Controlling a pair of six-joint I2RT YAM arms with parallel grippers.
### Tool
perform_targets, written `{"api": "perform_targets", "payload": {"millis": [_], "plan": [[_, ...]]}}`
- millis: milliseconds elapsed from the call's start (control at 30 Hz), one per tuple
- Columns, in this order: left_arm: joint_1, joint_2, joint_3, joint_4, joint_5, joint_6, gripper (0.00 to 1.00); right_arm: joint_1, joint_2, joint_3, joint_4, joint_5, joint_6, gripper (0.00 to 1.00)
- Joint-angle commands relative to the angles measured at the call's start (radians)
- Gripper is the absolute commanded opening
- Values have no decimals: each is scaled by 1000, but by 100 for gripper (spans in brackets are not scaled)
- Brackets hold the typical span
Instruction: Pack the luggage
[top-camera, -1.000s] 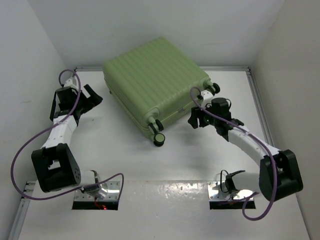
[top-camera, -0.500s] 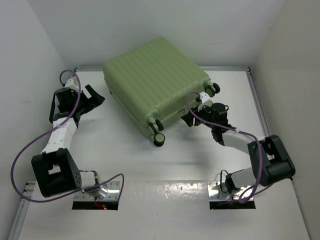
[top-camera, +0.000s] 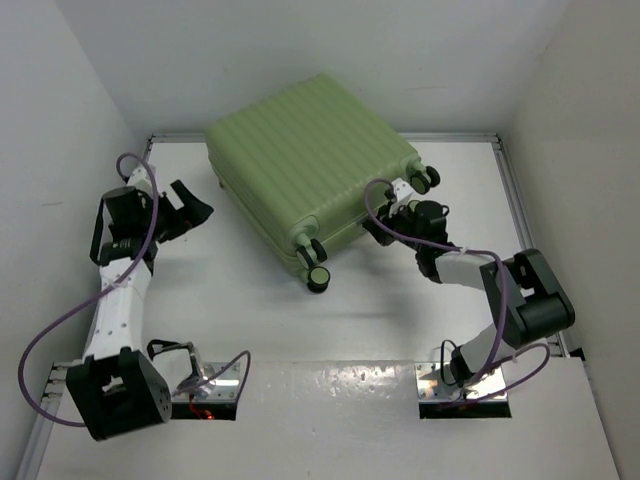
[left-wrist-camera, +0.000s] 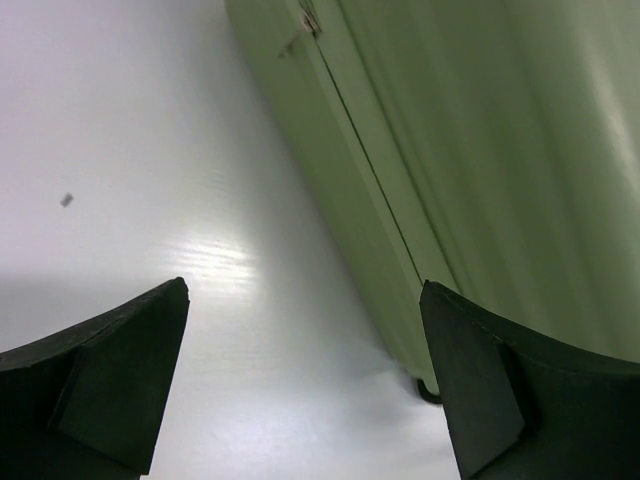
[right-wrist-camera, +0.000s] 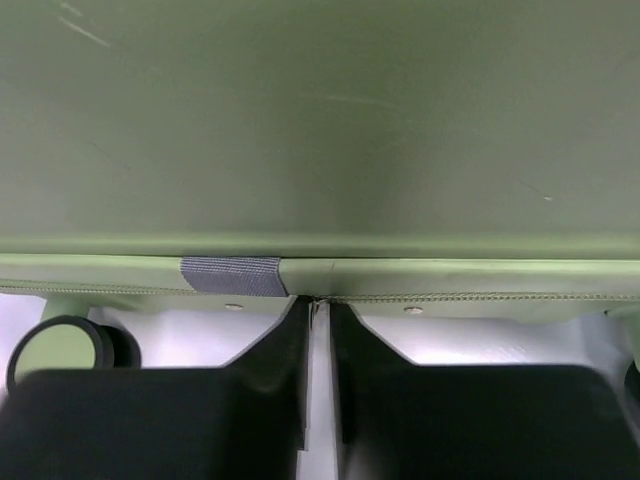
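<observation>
The luggage lies flat and closed on the white table, a pale green hard shell with long ribs and small black wheels at its near corners. A zip seam with a grey fabric tab runs along its side. The left gripper hangs just beside the luggage's left edge, jaws spread wide, holding nothing. The right gripper sits against the luggage's wheeled side at the seam, jaws nearly together; whether they pinch anything I cannot tell.

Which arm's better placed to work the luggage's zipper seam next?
Right. The right end effector sits at the luggage seam, fingers nearly together. The left end effector hangs wide open beside it, not touching.
</observation>
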Motion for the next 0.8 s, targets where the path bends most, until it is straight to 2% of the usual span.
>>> {"api": "perform_targets", "payload": {"millis": [0, 67, 300, 467, 633, 767], "plan": [[-26, -104, -19, -120, 45, -11, 100, 25, 5, 53, 98, -13, -5, 5], [-54, -118, -19, -166, 71, -20, 100, 39, 17, 59, 92, -8, -19, 0], [-126, -131, 13, -212, 39, -20, 100, 101, 64, 131, 89, 30, -36, 0], [-176, -83, 74, -212, 30, -66, 100, 163, 107, 206, 86, 79, -24, 0], [-305, -62, 141, -224, -20, -146, 100, 243, 138, 258, 86, 133, -16, 0], [-367, -37, 177, -265, -33, -180, 100, 275, 146, 255, 80, 171, -19, 0]]}}
